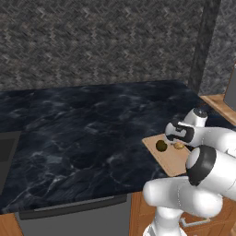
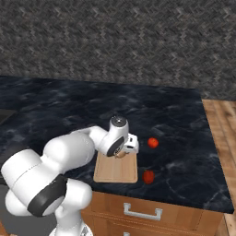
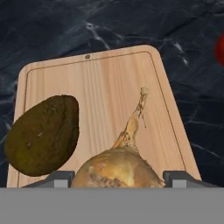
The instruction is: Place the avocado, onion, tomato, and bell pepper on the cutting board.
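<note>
Bench: dark marbled bench (image 1: pixel 83 133) is stretching under a grey patterned wall, with the cutting board (image 3: pixel 100 83) lying at its near edge.
Hand: my hand (image 2: pixel 125 150) is hovering low over the board, fingers spread either side of the onion (image 3: pixel 116 168) — whether I'm actually gripping it I cannot tell.
Avocado: avocado (image 3: pixel 43 133) is already resting on the board, just beside the onion.
Red pieces: one red ball (image 2: pixel 153 143) is sitting on the bench right of the board, another (image 2: pixel 148 176) nearer the edge — which is the tomato I cannot tell.
Doing it well: I'm judging the onion should be let go gently, then lifting straight up to avoid nudging the avocado.
Hidden: onion's underside is cut off, so contact with the board is unclear.
</note>
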